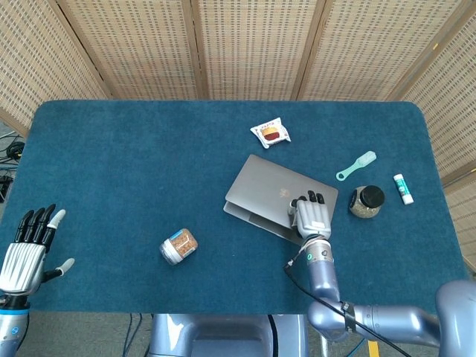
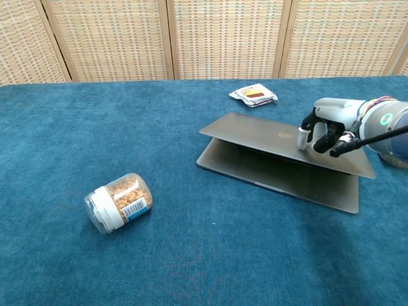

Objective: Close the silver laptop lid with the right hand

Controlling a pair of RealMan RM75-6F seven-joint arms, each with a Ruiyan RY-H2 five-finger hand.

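Note:
The silver laptop lies right of the table's middle, its lid lowered close to the base with a narrow wedge of gap left at the front. My right hand presses on the lid's top near its right end, fingers bent down onto the metal. It holds nothing. At the near left edge my left hand hovers with its fingers spread, holding nothing; only the head view shows it.
A jar of nuts lies on its side at the front left. A snack packet sits behind the laptop. A dark-lidded jar, a teal brush and a small white tube lie to the right.

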